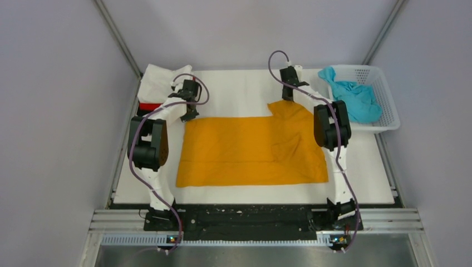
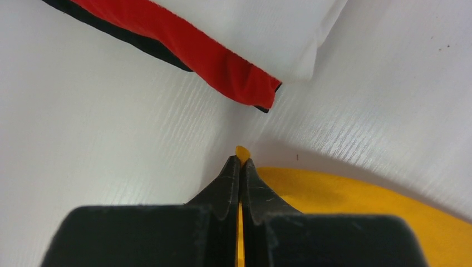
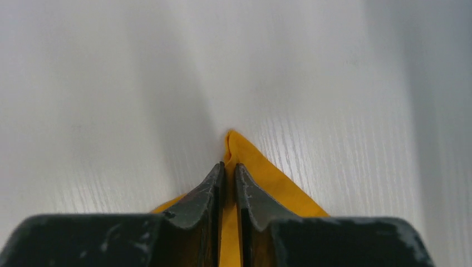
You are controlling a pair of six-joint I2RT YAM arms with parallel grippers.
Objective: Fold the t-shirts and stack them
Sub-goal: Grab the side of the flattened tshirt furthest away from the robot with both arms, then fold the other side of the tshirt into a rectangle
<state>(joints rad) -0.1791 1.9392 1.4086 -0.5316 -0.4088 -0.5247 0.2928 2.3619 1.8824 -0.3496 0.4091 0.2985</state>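
The orange-yellow t-shirt (image 1: 253, 150) lies spread in the middle of the white table. My left gripper (image 1: 188, 115) is shut on its far left corner (image 2: 241, 153). My right gripper (image 1: 288, 100) is shut on its far right corner (image 3: 236, 146), which is lifted into a peak. A stack of folded shirts sits at the far left: white (image 1: 158, 82) on top, red (image 1: 148, 105) and black (image 2: 111, 30) beneath. The teal t-shirt (image 1: 353, 97) lies crumpled in the basket.
The white perforated basket (image 1: 384, 94) stands at the far right corner of the table. The white table surface (image 1: 239, 89) runs behind the orange-yellow shirt. Metal frame rails (image 1: 256, 219) line the near edge.
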